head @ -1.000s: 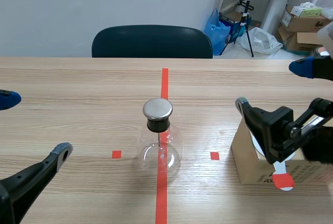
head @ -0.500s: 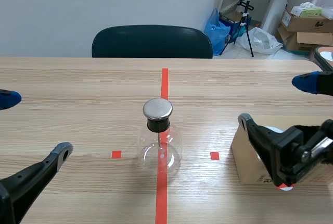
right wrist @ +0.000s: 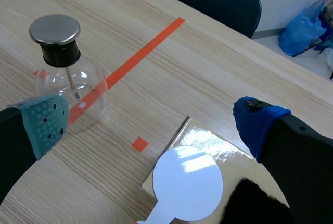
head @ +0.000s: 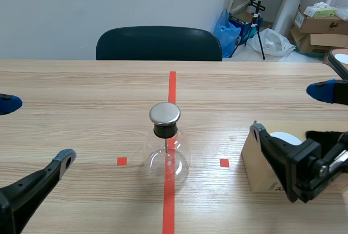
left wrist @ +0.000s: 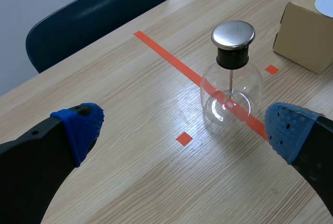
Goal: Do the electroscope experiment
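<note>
The electroscope (head: 165, 148), a clear glass flask with a black neck and a round metal cap, stands on the red centre tape line; it also shows in the wrist views (left wrist: 229, 96) (right wrist: 68, 81). A white disc paddle (head: 286, 137) (right wrist: 187, 182) lies on top of a cardboard box (head: 257, 166) at the right, beside a black furry cloth (right wrist: 255, 204). My right gripper (head: 288, 110) (right wrist: 151, 121) hangs open by the box's far left corner, holding nothing. Left of the flask, well above the table, my left gripper (head: 37, 130) (left wrist: 183, 127) is open and empty.
A dark chair (head: 159, 43) stands behind the table's far edge. Boxes and bags (head: 321, 22) sit on the floor at the back right. Small orange squares (head: 122, 161) (head: 224, 162) mark the table on either side of the flask.
The right gripper has dropped lower and shifted right, still open. The white paddle, whose red handle end showed before the box's front, now rests on the box top. The left arm is unchanged.
</note>
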### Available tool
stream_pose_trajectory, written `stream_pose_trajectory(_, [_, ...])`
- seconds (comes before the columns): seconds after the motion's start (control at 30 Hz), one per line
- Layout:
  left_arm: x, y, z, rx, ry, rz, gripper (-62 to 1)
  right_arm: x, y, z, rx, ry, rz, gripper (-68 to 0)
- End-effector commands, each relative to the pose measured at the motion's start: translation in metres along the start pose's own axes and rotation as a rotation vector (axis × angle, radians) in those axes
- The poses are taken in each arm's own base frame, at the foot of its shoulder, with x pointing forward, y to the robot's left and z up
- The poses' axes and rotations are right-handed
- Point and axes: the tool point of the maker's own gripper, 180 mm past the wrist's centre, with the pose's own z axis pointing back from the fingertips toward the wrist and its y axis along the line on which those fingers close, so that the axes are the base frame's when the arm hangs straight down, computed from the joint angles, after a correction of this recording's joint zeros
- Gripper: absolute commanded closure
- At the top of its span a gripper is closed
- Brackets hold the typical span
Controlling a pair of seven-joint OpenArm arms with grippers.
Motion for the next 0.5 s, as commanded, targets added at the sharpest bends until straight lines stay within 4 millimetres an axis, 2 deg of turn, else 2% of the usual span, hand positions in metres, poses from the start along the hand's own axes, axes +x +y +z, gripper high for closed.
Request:
stream_pose_trajectory(0.0, [0.0061,-0.0002,-0.0007,0.002,-0.027,0.004,-62.3,0.0099,-0.0057,-0.0010,-0.015,-0.032,0.008,-67.9])
stream_pose_trajectory(0.47, [0.0061,-0.0003,-0.0007,0.002,-0.027,0.004,-62.3,0.0074,-0.0065,-0.0011,-0.019,-0.018,0.008,-67.9])
